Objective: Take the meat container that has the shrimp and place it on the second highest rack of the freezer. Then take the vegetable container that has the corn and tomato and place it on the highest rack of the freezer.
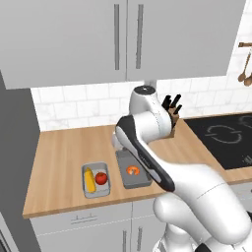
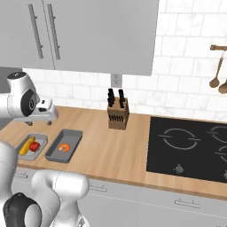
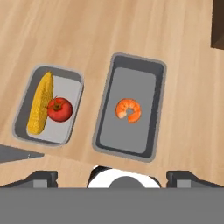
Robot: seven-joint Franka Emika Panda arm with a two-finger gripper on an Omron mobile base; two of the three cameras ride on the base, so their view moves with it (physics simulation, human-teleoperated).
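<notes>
Hovering gripper [image 3: 112,177], fingers spread wide, nothing held, above meat container [image 3: 146,78]: dark grey shallow tray on wooden counter [image 3: 131,26], curled orange shrimp [image 3: 128,110] at centre. Just beside: paler vegetable container [image 3: 70,78] with corn [image 3: 40,103], tomato [image 3: 59,109] touching.

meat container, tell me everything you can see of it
The meat container is a dark grey, shallow rectangular tray with a raised rim and rounded corners, matte like metal or plastic. It lies flat on the wooden counter, beside but apart from the vegetable container. One shrimp rests near its middle. Nothing grips it.
</notes>
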